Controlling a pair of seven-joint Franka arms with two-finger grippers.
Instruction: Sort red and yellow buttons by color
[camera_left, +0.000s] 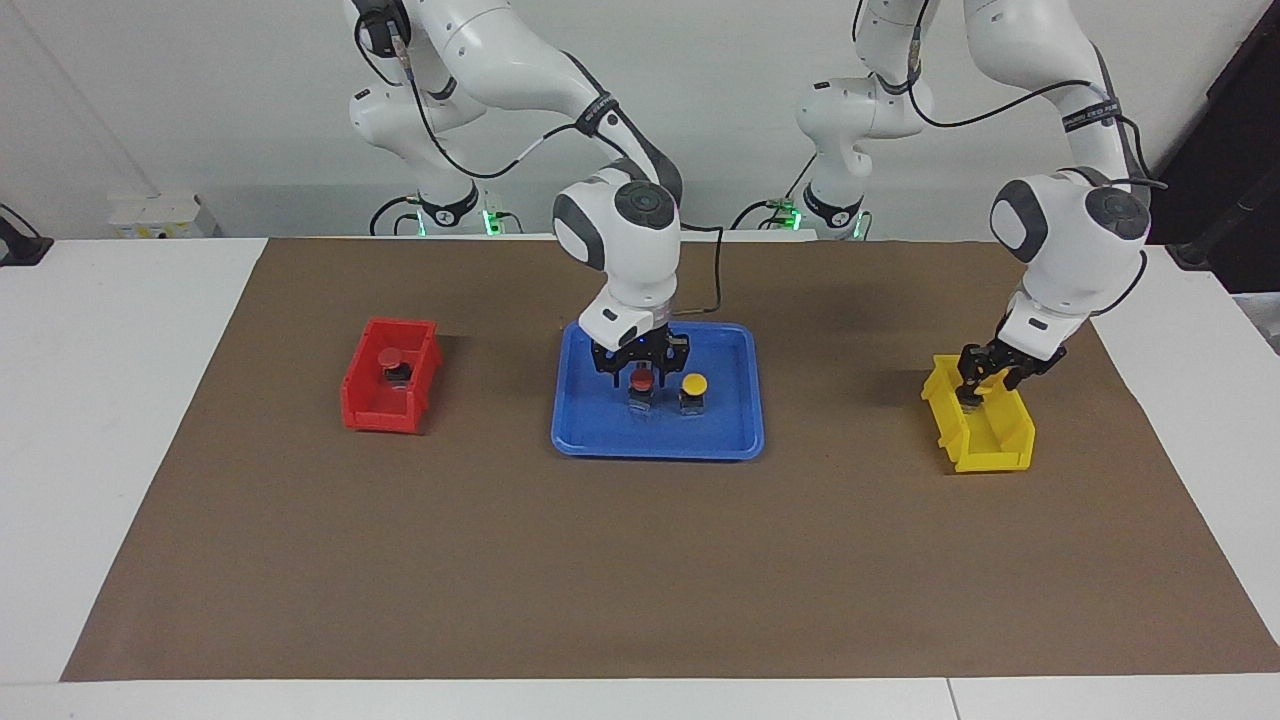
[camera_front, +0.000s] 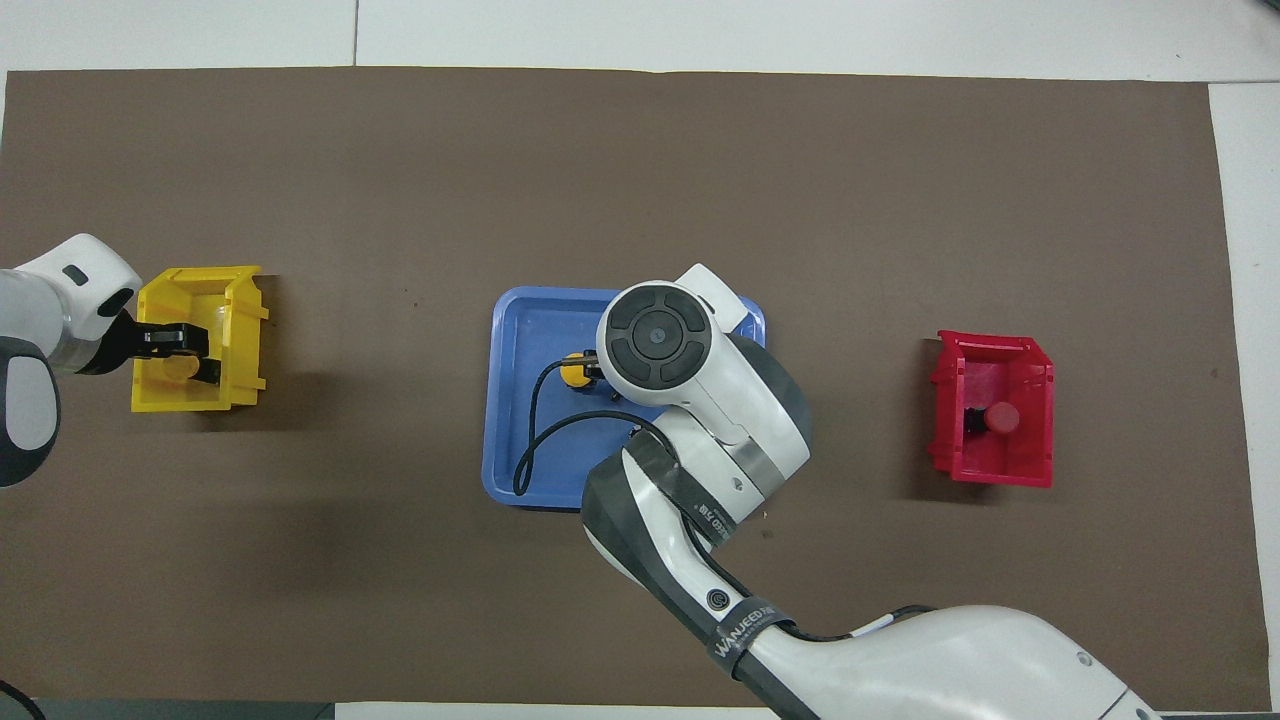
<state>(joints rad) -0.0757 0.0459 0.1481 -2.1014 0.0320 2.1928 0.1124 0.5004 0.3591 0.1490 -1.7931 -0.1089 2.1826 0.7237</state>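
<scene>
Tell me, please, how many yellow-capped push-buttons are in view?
2: one yellow-capped push-button stands in the blue plastic tray beside a red-capped one; the other lies in the yellow plastic bin.

Glossy plastic tray (camera_left: 745, 400) (matt mat (camera_left: 640, 570))

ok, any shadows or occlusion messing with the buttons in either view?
Facing view: soft shadows beside the red bin and yellow bin; the tray's red button and yellow button read cleanly. Overhead view: the right arm's wrist hides the red button and half-covers the yellow one; no glare.
</scene>
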